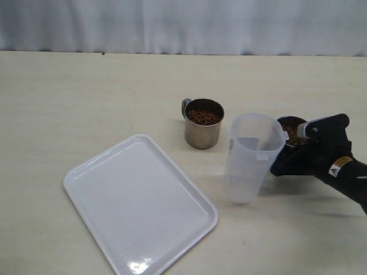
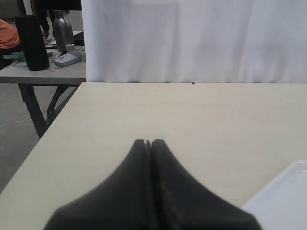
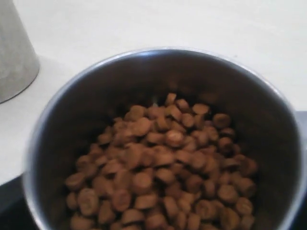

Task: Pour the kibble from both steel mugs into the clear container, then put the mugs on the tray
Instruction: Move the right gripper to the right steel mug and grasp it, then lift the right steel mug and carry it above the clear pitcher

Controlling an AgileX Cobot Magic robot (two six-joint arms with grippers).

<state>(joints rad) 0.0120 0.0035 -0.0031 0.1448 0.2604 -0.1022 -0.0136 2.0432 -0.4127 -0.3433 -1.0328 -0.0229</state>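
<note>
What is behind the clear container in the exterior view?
A second steel mug holding kibble, with the right tool at it. The clear container covers only the left edge of the mug, whose handle cannot be seen.

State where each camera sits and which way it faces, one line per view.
Exterior: high, looking down across the table toward the curtain; shows tray, left mug, container, right mug and the right gripper.
Left wrist: low over the table, facing the curtain; shut left gripper in the foreground.
Right wrist: close above the right mug, looking into its kibble; only dark slivers at the corners, unidentifiable.
Shared: exterior and right wrist both show right mug and container; exterior and left wrist, the tray.
</note>
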